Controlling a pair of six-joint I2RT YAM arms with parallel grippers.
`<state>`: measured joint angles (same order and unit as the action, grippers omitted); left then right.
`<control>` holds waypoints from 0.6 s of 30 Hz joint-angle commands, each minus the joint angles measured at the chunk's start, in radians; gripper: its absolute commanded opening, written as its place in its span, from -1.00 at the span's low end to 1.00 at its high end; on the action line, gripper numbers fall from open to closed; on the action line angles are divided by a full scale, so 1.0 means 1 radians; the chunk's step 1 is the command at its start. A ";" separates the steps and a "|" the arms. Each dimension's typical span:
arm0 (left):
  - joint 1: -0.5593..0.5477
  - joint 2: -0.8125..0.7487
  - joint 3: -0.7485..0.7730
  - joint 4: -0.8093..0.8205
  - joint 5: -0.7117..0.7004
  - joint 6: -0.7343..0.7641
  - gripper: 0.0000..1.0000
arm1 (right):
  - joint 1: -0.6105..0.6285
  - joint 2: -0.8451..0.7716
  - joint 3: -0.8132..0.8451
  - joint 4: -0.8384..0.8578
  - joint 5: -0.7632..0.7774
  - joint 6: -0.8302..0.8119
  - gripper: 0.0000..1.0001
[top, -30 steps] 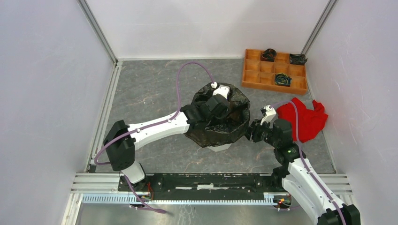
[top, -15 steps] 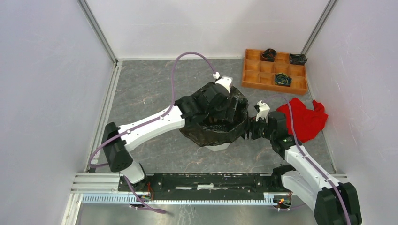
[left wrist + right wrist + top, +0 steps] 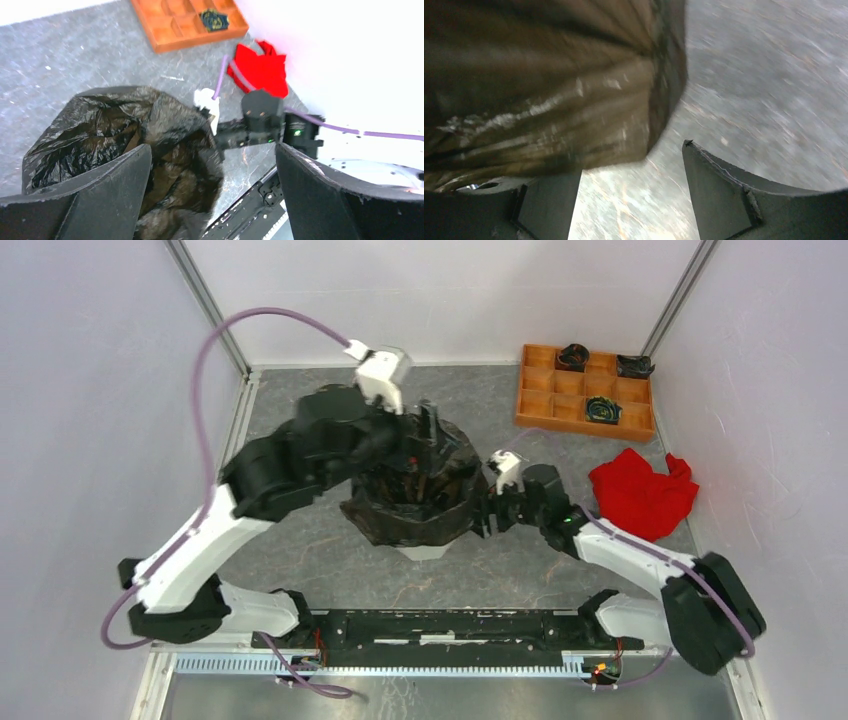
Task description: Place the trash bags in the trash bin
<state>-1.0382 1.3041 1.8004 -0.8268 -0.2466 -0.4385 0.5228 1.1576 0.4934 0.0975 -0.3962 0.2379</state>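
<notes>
One red cloth (image 3: 640,495), tray (image 3: 536,400) beyond trash bags (image 3: 400,522)

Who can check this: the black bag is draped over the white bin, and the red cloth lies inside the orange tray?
No: the red cloth lies on the table near the orange tray, not inside it, as the top external view shows. The black bag is draped over the white bin.

The left arm has risen, drawing its pincer (image 3: 212,150) out of the bag (image 3: 400,510) to hang spread above the mouth. Bag and bin (image 3: 425,551) have slid left across the surface (image 3: 337,502); the right pincer (image 3: 483,515) has followed.
</notes>
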 commanded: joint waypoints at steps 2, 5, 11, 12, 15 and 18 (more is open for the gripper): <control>0.002 -0.143 0.118 -0.150 -0.065 0.060 1.00 | 0.210 0.179 0.135 0.257 0.059 0.005 0.59; 0.001 -0.202 0.119 -0.179 -0.087 0.050 1.00 | 0.336 0.342 0.268 0.291 0.077 -0.028 0.59; 0.001 -0.290 0.044 -0.200 -0.112 0.025 1.00 | 0.535 0.626 0.599 0.260 0.086 -0.094 0.59; 0.001 -0.299 0.036 -0.206 -0.117 0.021 1.00 | 0.563 0.658 0.639 0.242 0.091 -0.099 0.59; 0.001 -0.331 0.020 -0.213 -0.132 0.011 1.00 | 0.596 0.691 0.681 0.225 0.108 -0.065 0.59; 0.002 -0.366 0.006 -0.211 -0.142 0.008 1.00 | 0.586 0.661 0.616 0.262 0.121 -0.010 0.59</control>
<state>-1.0382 0.9707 1.8221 -1.0264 -0.3561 -0.4294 1.1282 1.8454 1.1393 0.3126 -0.3111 0.1829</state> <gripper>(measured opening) 0.995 0.796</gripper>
